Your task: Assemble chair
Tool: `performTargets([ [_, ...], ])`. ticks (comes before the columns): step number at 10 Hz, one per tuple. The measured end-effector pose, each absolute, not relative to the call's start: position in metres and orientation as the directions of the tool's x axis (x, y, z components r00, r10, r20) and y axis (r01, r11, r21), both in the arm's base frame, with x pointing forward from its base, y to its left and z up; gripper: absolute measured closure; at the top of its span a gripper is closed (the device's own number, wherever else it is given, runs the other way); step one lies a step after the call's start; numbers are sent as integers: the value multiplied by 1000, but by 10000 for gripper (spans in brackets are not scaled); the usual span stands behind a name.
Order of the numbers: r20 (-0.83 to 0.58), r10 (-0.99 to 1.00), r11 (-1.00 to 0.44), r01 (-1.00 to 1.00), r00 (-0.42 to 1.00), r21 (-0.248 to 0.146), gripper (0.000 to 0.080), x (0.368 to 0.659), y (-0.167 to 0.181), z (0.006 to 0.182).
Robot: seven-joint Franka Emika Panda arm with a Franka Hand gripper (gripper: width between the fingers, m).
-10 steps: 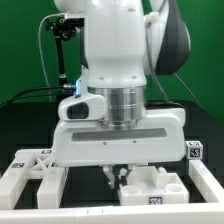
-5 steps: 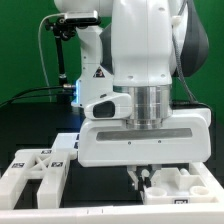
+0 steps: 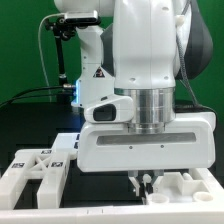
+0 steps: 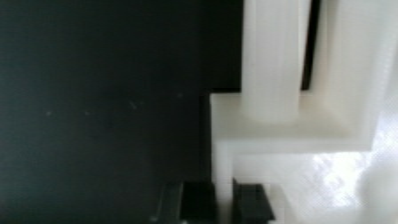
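**Jaws shut on the chair piece: slide it low, square and slow**

The gripper (image 3: 143, 181) hangs low in the lower right of the exterior view. Its jaws are together, with a thin white edge between them. Just beside it, toward the lower right corner, lies a chunky white chair piece (image 3: 170, 188) with raised blocks on its top. The arm's broad white body hides its far side.

In the wrist view the dark fingertips (image 4: 189, 205) sit at a stepped corner of that white piece, close to a narrow slot. They hold it by a thin edge. A second chair piece (image 3: 35, 168), cross-braced and carrying tags, lies at the lower left of the exterior view, well apart from the first.

With the jaws closed on that edge, this looks like sliding the piece along in the grip, not an empty nudge.

- **Height:** keep the fingertips below the piece's top edge, so they keep hold of the side wall and do not ride up over the step.
- **Line of slide:** move the piece without turning the hand. A twist near the corner would likely spin the piece instead of sliding it.
- **Pace:** move slowly and in a straight line. A light plastic block may skid on once it is free.
- **Slot:** stay clear of the slot, where a fingertip could catch.
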State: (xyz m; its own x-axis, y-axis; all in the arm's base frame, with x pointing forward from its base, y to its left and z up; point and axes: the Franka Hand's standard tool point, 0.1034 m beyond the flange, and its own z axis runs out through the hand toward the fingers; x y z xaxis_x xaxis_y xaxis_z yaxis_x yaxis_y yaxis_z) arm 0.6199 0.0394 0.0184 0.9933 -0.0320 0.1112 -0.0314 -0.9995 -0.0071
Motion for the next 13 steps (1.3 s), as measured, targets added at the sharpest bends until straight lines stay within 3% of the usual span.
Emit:
performTargets([
  [1,112,-31,-1000,-30,993,-7,768,620,39,18],
  [3,112,-31,-1000,-30,993,-7,524,620,39,18],
  [4,112,-31,-1000,-30,993,-7,524,620,39,18],
  [5,112,-31,-1000,-30,993,-7,330,620,39,18],
  [6,112,-31,-1000,-30,993,-7,211,620,39,18],
  [7,112,-31,-1000,-30,993,-7,169,620,39,18],
  [13,112,-31,-1000,-30,993,-7,151,620,39,18],
])
